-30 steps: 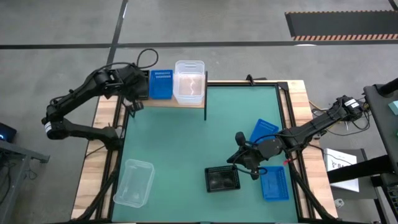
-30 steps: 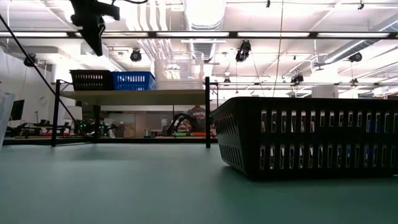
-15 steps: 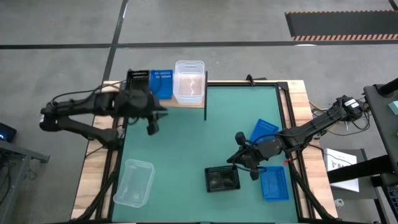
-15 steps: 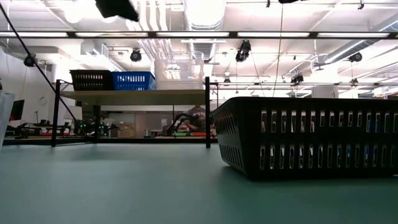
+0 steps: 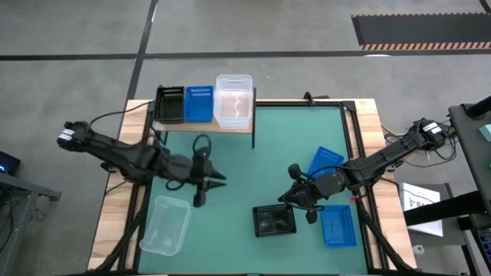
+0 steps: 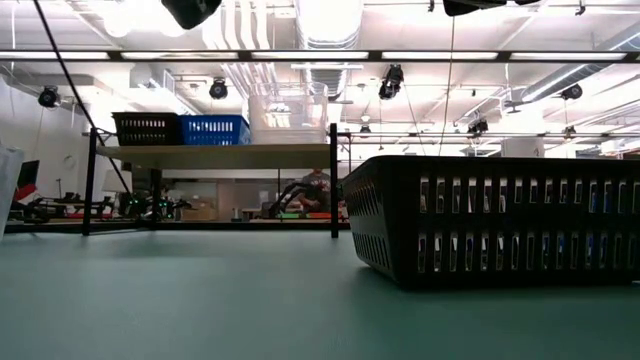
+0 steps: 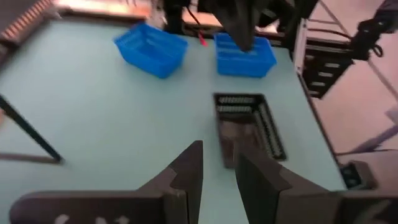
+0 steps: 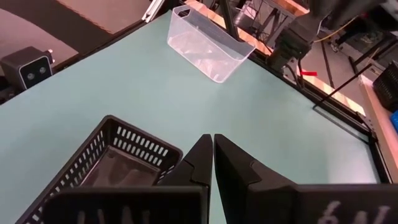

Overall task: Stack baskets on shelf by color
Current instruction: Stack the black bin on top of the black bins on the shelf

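A black basket (image 5: 170, 105), a blue basket (image 5: 199, 103) and a clear basket (image 5: 234, 100) stand side by side on the wooden shelf (image 5: 205, 124) at the table's far left. Another black basket (image 5: 275, 221) stands on the green mat, with two blue baskets (image 5: 326, 160) (image 5: 338, 227) to its right and a clear basket (image 5: 165, 225) at the near left. My left gripper (image 5: 217, 180) is open and empty above the mat's middle left (image 7: 219, 174). My right gripper (image 5: 290, 197) is shut and empty, above the far right corner of the black basket (image 8: 106, 165) on the mat.
The shelf's black metal posts (image 5: 253, 134) stand on the mat's far left part. Bare mat lies between the shelf and the baskets on the near side. Wooden table edges and black frame rails run along the left and right sides (image 5: 357, 138).
My left gripper has swung away from the shelf's left end, toward the table's near edge and right, and now hangs over the mat's middle left. The black basket stays on the shelf.
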{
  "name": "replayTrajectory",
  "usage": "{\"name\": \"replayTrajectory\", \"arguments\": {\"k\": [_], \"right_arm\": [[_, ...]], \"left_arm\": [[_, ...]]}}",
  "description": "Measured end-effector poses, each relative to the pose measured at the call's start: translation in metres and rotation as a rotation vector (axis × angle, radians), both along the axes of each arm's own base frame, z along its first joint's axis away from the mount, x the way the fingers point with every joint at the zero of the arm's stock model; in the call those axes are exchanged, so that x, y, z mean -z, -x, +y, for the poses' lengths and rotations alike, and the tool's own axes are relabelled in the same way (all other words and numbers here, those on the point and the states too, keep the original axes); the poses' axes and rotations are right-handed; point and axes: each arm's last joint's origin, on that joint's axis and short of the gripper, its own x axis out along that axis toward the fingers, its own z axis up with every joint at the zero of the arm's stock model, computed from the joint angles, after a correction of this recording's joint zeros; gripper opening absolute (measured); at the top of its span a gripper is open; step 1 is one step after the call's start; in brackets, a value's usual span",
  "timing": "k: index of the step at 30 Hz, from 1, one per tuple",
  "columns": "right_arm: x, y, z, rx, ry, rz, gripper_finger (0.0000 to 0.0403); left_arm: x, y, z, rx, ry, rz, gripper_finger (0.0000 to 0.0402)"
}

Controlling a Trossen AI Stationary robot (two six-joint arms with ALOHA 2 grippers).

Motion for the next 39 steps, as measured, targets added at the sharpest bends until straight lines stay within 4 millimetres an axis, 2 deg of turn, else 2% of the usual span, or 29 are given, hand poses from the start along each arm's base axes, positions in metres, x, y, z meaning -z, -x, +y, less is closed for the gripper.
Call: {"name": "replayTrajectory", "arguments": {"k": [10, 14, 18, 23, 28, 31, 34, 39], "right_arm": [[0.001, 0.000, 0.000, 0.054, -0.109, 0.031, 0.0009], [0.007, -0.003, 0.002, 0.101, -0.190, 0.077, 0.0024], [0.016, -0.007, 0.004, 0.123, -0.193, 0.139, 0.0057], [0.023, -0.015, 0.011, 0.077, -0.157, 0.380, 0.0089], [0.020, -0.026, 0.024, 0.012, -0.098, 0.634, 0.0048], [0.019, -0.039, 0.029, 0.003, -0.046, 0.688, 0.0016], [0.025, -0.059, 0.036, -0.038, 0.000, 0.655, 0.0012], [0.049, -0.097, 0.035, -0.059, 0.011, 0.549, 0.0009]], "left_arm": [[0.026, -0.014, -0.043, 0.123, -0.013, 0.084, 0.0075], [0.032, -0.016, -0.051, 0.144, -0.024, 0.107, 0.0075], [0.033, -0.016, -0.052, 0.149, -0.025, 0.109, 0.0075], [0.032, -0.015, -0.052, 0.156, -0.038, 0.104, 0.0075], [0.031, -0.015, -0.050, 0.136, -0.100, 0.086, 0.0075], [0.031, -0.016, -0.049, 0.110, -0.140, 0.075, 0.0075], [0.032, -0.016, -0.048, 0.081, -0.168, 0.074, 0.0075], [0.032, -0.016, -0.045, 0.017, -0.272, 0.058, 0.0075]]}}
